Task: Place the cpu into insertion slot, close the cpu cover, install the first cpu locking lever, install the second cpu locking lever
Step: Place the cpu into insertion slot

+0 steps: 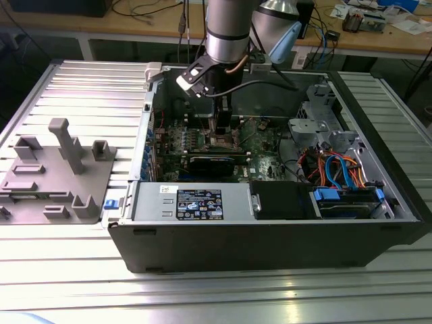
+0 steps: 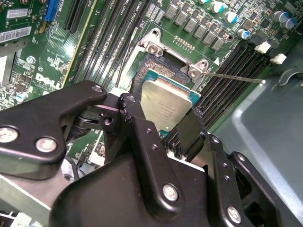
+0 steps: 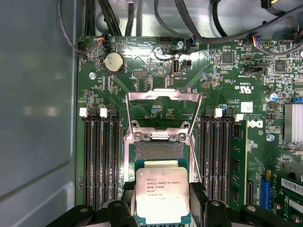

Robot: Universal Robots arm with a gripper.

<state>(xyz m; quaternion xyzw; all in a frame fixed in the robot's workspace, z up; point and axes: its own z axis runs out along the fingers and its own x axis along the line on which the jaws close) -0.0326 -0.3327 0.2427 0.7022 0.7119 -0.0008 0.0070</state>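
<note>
1. Down inside the open computer case, over the green motherboard.
2. Clamped narrow with the gripper on the cpu: one finger on each opposite edge, silver face up.
3. Sitting over part of the insertion slot, with dark contacts showing past the chip's far edge. Touching or not: cannot tell.
4. Flipped up and open beyond the slot: the cpu cover.
5. Swung out from a slot corner: thin locking lever.

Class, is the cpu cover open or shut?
Open: in the first wrist view the cpu cover lies swung back off the exposed insertion slot.
</note>
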